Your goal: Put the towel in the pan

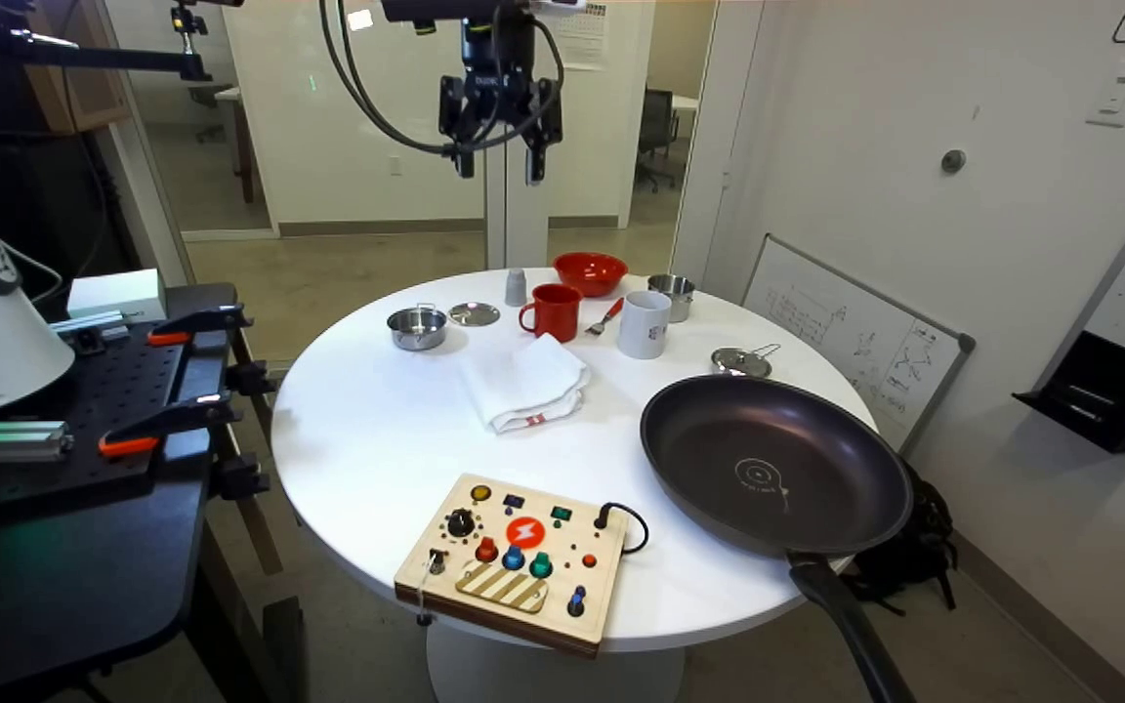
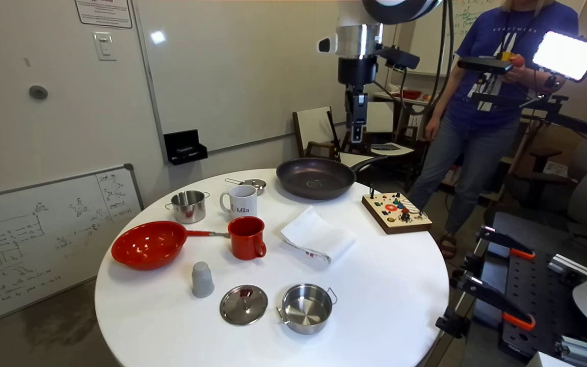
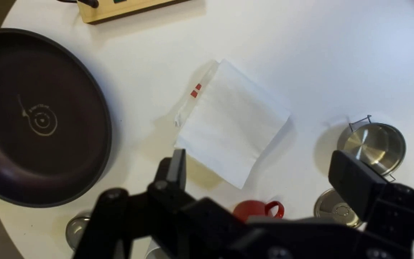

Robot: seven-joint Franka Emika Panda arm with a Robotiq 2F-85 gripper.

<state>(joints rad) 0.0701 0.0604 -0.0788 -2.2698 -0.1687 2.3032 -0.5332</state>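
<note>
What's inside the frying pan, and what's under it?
Inside the frying pan, only a printed logo shows. It sits on the white table; whatever its base covers there is hidden.

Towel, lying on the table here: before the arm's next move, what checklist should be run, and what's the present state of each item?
1. Is the gripper open? Ok: it holds nothing.
2. Is the towel uncovered? Ok: it lies folded on the table, nothing on top.
3. Is the gripper down at the towel? Not ok: it hangs well above the table.
4. Is the red mug apart from the towel? Ok: a gap shows in an exterior view.
5. Can the pan take the towel? Ok: open side up, nothing in it.
6. Is the pan steady? Cannot tell: its handle juts past the table edge.
</note>
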